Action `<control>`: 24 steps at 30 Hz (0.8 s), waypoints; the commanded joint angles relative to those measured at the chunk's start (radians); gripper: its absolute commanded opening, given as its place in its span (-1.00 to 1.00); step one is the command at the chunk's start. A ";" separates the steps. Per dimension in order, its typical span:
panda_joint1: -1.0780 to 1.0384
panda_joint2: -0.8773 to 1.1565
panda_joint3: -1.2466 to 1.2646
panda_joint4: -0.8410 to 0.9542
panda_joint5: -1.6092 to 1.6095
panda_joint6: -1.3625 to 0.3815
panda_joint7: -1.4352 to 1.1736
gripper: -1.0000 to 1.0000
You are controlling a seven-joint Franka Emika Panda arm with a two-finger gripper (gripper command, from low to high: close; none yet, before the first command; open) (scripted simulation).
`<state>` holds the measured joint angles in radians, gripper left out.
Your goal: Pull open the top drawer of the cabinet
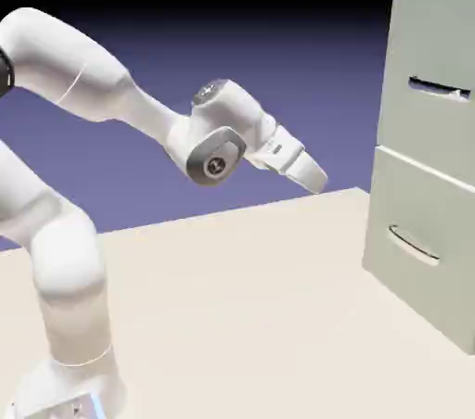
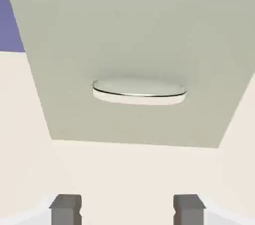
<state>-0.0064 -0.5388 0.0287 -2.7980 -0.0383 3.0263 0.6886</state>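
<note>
Short of smooth grey-green cabinet (image 1: pixel 422 139), pincer (image 2: pixel 127 209) spread, grey blocky tips; top drawer's handle (image 1: pixel 439 88) straight, metallic

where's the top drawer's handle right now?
Exterior view, far right: the top drawer's handle sits on the cabinet's upper front, above the curved lower handle, up and right of the hand.
</note>
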 commanded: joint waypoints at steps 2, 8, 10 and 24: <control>-0.031 0.052 0.048 0.020 -0.064 -0.018 -0.087 0.00; -0.122 0.207 0.191 0.080 -0.254 -0.071 -0.348 0.00; -0.153 0.259 0.238 0.099 -0.318 -0.088 -0.435 0.00; -0.367 0.621 0.572 0.239 -0.762 -0.212 -1.044 0.00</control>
<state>-0.3721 0.0818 0.6008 -2.5595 -0.8006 2.8140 -0.3552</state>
